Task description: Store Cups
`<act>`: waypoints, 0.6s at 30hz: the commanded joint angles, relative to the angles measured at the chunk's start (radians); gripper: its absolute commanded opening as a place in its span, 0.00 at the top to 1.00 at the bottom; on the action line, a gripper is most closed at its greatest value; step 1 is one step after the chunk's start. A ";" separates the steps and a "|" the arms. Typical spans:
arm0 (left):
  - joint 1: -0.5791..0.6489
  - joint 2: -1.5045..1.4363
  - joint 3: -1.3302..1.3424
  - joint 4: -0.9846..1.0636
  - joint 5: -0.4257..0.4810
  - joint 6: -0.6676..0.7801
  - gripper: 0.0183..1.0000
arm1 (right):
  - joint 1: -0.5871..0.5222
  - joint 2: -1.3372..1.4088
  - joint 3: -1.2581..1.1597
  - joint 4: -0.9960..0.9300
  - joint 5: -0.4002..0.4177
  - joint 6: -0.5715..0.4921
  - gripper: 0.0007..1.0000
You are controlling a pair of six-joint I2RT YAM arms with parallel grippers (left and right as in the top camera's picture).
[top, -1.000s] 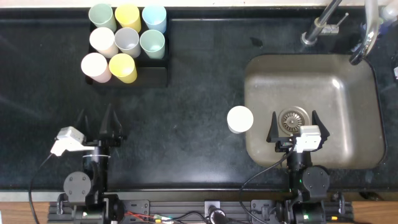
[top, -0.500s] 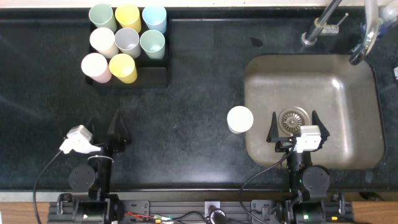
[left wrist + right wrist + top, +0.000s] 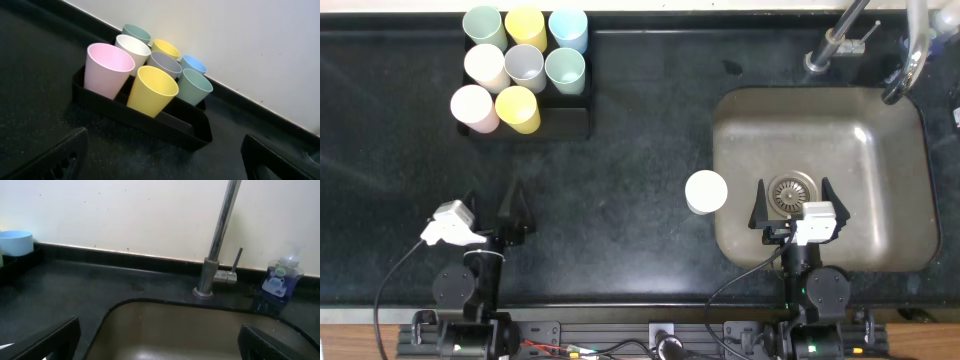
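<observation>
Top view: a lone white plastic cup (image 3: 706, 191) stands on the black bench (image 3: 640, 150) just beside the steel sink's (image 3: 880, 240) left rim. It is well apart from the black divided tray (image 3: 575, 125) of pastel cups (image 3: 525, 65) near the bench's far left corner. The right gripper (image 3: 794, 203) is released and empty, and it is nearest, so it should take the cup by its wall.

Left wrist view: the left gripper (image 3: 175, 160) is likewise released and faces the tray. The tray's near right compartment looks vacant.

Right wrist view: the gripper faces the chrome tap (image 3: 220, 235), so it must first turn toward the cup.
</observation>
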 commanded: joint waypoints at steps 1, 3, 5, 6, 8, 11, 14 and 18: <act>0.003 -0.011 -0.001 -0.004 0.010 0.182 0.00 | -0.006 -0.011 -0.013 0.005 -0.007 0.008 0.00; -0.006 -0.011 -0.001 -0.005 0.011 0.273 0.00 | -0.006 -0.011 -0.013 0.005 -0.007 0.008 0.00; -0.010 -0.011 -0.001 -0.005 0.010 0.325 0.00 | -0.006 -0.011 -0.013 0.005 -0.007 0.008 0.00; -0.010 -0.011 -0.001 -0.005 0.010 0.346 0.00 | -0.006 -0.011 -0.013 0.005 -0.007 0.008 0.00; -0.007 -0.011 -0.001 -0.004 0.011 0.351 0.00 | -0.006 -0.011 -0.013 0.005 -0.007 0.008 0.00; -0.007 -0.011 -0.001 -0.004 0.010 0.351 0.00 | -0.006 -0.011 -0.013 0.005 -0.007 0.008 0.00; -0.007 -0.011 -0.001 -0.004 0.010 0.341 0.00 | -0.006 -0.011 -0.013 0.005 -0.007 0.008 0.00; -0.007 -0.011 -0.001 -0.004 0.010 0.341 0.00 | -0.006 -0.011 -0.013 0.005 -0.007 0.008 0.00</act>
